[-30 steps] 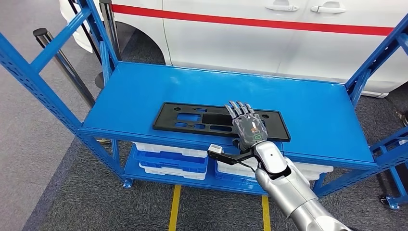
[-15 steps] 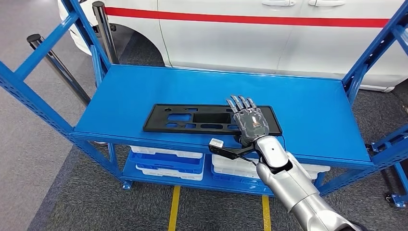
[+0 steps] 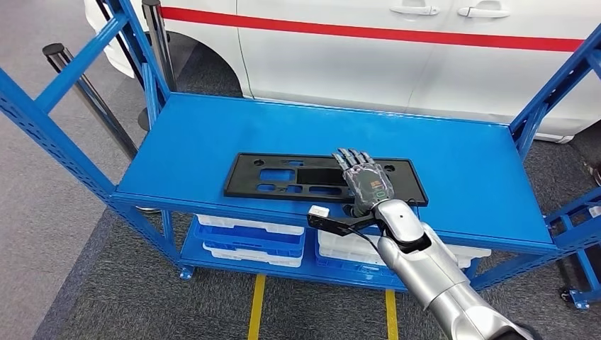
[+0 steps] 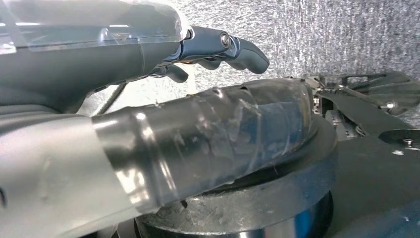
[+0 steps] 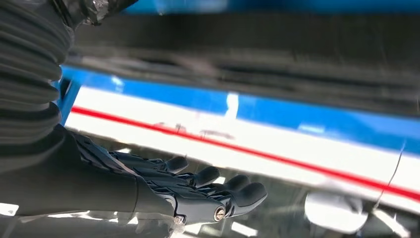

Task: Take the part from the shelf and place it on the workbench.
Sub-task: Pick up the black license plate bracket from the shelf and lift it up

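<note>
Right hand (image 3: 366,183) hovered flat above the right part of the black part (image 3: 283,177), fingers (image 3: 352,159) stretched out straight and close together, palm down. Could not tell if anything was pinched under it. From the right wrist view, same hand (image 5: 188,191) with fingers stretched out, near a blurry dark edge. Left hand (image 4: 218,47) hung down over grey floor, fingers bent a little and apart, nothing in them. Black part was long and flat with holes cut in it, resting on the top board of the blue shelf (image 3: 212,134), near the front edge. White and blue trays (image 3: 244,237) sat on the lower board. White car with a red stripe (image 3: 397,49) stood just behind the shelf.
</note>
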Controlling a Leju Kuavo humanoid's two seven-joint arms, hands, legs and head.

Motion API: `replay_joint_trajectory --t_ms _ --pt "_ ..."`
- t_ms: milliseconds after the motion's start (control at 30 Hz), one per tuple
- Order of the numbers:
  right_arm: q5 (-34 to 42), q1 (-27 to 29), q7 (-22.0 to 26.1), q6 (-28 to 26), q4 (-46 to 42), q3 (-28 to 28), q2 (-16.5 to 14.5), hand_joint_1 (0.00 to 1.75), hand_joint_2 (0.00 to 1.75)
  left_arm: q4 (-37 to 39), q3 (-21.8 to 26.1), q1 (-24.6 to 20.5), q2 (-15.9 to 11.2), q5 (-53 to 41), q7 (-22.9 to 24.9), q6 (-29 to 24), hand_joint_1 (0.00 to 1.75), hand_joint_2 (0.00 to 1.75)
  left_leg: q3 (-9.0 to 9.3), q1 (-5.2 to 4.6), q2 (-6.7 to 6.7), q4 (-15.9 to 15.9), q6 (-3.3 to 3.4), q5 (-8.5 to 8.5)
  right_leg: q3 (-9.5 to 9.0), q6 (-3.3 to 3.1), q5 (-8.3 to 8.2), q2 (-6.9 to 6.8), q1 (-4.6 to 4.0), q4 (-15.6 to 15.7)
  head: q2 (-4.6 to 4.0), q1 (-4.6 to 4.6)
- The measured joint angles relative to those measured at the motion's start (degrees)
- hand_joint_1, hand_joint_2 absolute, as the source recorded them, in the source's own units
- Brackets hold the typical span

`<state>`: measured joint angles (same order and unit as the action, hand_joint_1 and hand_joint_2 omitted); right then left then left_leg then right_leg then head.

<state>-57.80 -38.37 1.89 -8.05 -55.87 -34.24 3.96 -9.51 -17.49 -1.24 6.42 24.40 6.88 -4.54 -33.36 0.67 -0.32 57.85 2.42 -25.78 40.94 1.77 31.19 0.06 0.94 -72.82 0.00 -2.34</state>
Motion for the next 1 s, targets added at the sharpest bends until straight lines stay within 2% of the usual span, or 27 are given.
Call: replay_joint_trajectory --t_ms 33,67,100,133,233,300,400,433,467,500,567,633,700,767,833,867,933,967,1000 --pt "0.98 -0.38 0.29 0.68 0.41 -0.01 0.0 0.0 1.75 0.0 0.07 0.0 0.01 0.11 -0.22 -0.02 0.0 0.0 0.03 0.01 -0.05 0.21 -0.13 -0.16 -1.77 -0.07 -2.19 -0.02 0.08 3.85 0.0 -0.01" --pt "1.94 -0.88 0.54 1.29 0.86 -0.02 0.0 0.0 1.75 0.0 0.16 0.01 0.01 0.26 -0.44 -0.06 0.0 0.0 -0.03 -0.12 -0.08 0.46 -0.35 -0.37 -3.6 -0.19 -3.7 -0.03 0.03 7.68 0.0 -0.01" --pt "2.86 -1.42 0.81 1.93 1.33 -0.04 -0.02 0.0 1.75 0.0 0.26 0.01 0.0 0.41 -0.65 -0.13 0.0 0.0 -0.14 -0.24 -0.11 0.72 -0.6 -0.56 -5.0 -0.42 -4.68 -0.01 -0.02 10.67 0.0 0.01" --pt "3.75 -1.88 1.1 2.59 1.81 -0.11 -0.05 0.0 1.75 0.0 0.35 0.0 -0.01 0.57 -0.87 -0.2 0.0 0.0 -0.23 -0.36 -0.12 0.89 -0.88 -0.66 -5.74 -0.66 -4.96 0.03 -0.1 12.33 0.0 0.03" --pt "6.11 -2.88 1.96 4.43 3.4 -0.38 -0.09 0.0 1.75 0.0 0.5 -0.05 -0.02 0.89 -1.59 -0.48 0.0 0.0 -0.35 -0.34 -0.1 0.96 -1.73 -0.77 -5.87 -1.71 -4.91 0.05 -0.26 12.98 0.0 0.08" --pt "7.66 -3.81 2.51 5.51 4.67 -0.6 -0.13 0.0 1.75 0.0 0.57 -0.05 -0.03 1.07 -2.09 -0.79 0.0 0.0 -1.3 -0.19 -0.05 3.17 -2.31 -2.41 -5.97 -2.55 -5.1 0.0 -0.13 13.27 0.0 0.08" --pt "9.54 -4.93 3.26 6.72 6.77 -1.2 -0.21 0.0 1.75 0.0 0.61 -0.02 -0.03 1.27 -2.75 -1.22 0.0 0.0 -6.15 -0.04 0.0 13.48 -2.83 -7.36 -6.03 -3.14 -5.09 -0.06 -0.24 13.34 0.0 0.11" --pt "9.98 -5.19 3.45 6.93 7.44 -1.41 -0.23 0.0 1.75 0.0 0.62 0.0 -0.03 1.31 -2.95 -1.32 0.0 0.0 -7.48 -0.02 0.0 16.13 -2.86 -8.01 -6.05 -3.19 -5.06 -0.08 -0.34 13.32 0.0 0.11" --pt "10.36 -5.46 3.61 7.02 8.02 -1.63 -0.24 0.0 1.75 0.0 0.62 0.03 -0.03 1.35 -3.13 -1.42 0.0 0.0 -7.91 -0.03 0.0 16.8 -2.78 -7.57 -6.11 -3.22 -5.03 -0.07 -0.44 13.31 0.0 0.11" --pt "10.61 -5.74 3.73 7.09 8.47 -1.81 -0.26 0.0 1.75 0.0 0.63 0.05 -0.03 1.4 -3.27 -1.51 0.0 0.0 -7.21 -0.05 0.0 15.21 -2.59 -6.09 -6.2 -3.24 -5.0 -0.04 -0.52 13.3 0.0 0.11" --pt "10.96 -6.27 3.88 7.2 9.2 -2.03 -0.28 0.0 1.75 0.0 0.64 0.07 -0.05 1.61 -3.44 -1.68 0.0 0.0 -3.6 -0.24 -0.01 7.57 -1.83 -2.23 -6.45 -3.2 -4.89 0.02 -0.71 13.31 0.0 0.09" --pt "11.29 -6.72 4.01 7.22 9.9 -2.23 -0.3 0.0 1.75 0.0 0.68 0.05 -0.09 1.8 -3.55 -1.86 0.0 0.0 -0.86 -0.57 -0.02 1.81 -1.2 -0.44 -6.47 -2.88 -4.83 0.06 -0.86 13.29 0.0 0.08" --pt "11.61 -7.0 4.15 7.16 10.48 -2.56 -0.38 0.0 1.75 0.0 0.75 0.03 -0.11 1.85 -3.6 -1.96 0.0 0.0 -0.38 -0.81 -0.04 0.72 -0.95 -0.43 -6.46 -2.33 -4.91 0.05 -0.82 13.43 0.0 0.08" --pt "11.81 -7.18 4.23 7.08 10.9 -2.85 -0.48 0.0 1.75 0.0 0.81 -0.02 -0.09 1.88 -3.61 -1.97 0.0 0.0 0.02 -0.52 0.05 0.0 -0.52 -0.01 -6.45 -1.66 -4.59 0.02 -0.8 13.26 0.0 0.06" --pt "11.86 -7.4 4.26 7.03 11.3 -3.02 -0.5 0.0 1.75 0.0 0.84 -0.03 -0.07 1.91 -3.61 -2.0 0.0 0.0 0.43 -0.18 0.21 -0.77 -0.04 0.43 -5.11 -1.0 -2.51 0.02 -0.72 10.22 0.0 -0.01" --pt "11.86 -7.43 4.27 7.02 11.52 -3.1 -0.5 0.22 1.75 0.0 0.85 -0.02 -0.06 1.92 -3.62 -2.01 0.0 0.0 0.46 -0.22 0.26 -0.87 0.08 0.47 -3.73 -0.72 -0.89 0.02 -0.55 7.21 0.0 -0.04" --pt "11.86 -7.4 4.27 7.0 12.03 -3.29 -0.5 1.07 1.75 0.0 0.86 -0.01 -0.05 1.94 -3.61 -2.01 0.0 0.0 0.39 -0.21 0.29 -0.8 0.22 0.43 -0.62 -0.3 1.65 -0.01 -0.22 0.89 0.0 -0.05" --pt "11.88 -7.37 4.28 6.99 12.3 -3.39 -0.5 1.5 1.75 0.0 0.86 -0.01 -0.05 1.96 -3.61 -2.01 0.0 0.0 0.39 -0.18 0.27 -0.73 0.19 0.37 0.12 -0.16 1.58 -0.02 -0.06 -0.45 0.0 -0.05" --pt "11.91 -7.37 4.28 6.96 12.53 -3.46 -0.5 1.71 1.75 0.0 0.87 -0.01 -0.05 1.98 -3.61 -2.01 0.0 0.0 0.41 -0.14 0.22 -0.59 0.11 0.25 -0.14 -0.06 0.45 -0.03 0.1 0.27 0.0 -0.06"
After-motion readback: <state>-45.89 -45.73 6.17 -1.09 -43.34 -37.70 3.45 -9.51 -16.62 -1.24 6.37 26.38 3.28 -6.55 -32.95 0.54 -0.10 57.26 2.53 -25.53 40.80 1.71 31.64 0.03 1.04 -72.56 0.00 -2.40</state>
